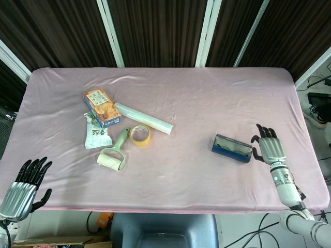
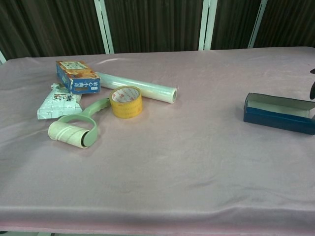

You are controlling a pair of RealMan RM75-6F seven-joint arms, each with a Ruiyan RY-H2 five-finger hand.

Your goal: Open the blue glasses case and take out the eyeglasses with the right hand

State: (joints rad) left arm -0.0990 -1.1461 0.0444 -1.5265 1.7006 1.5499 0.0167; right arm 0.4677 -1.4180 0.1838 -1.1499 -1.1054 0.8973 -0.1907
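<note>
Blue glasses case (image 1: 231, 148) lies open on the table's right side, its pale interior (image 2: 278, 106) facing up. Right hand (image 1: 270, 150) waits just beside its end, fingers apart and empty, placed to reach in. Eyeglasses are discernible inside.
</note>
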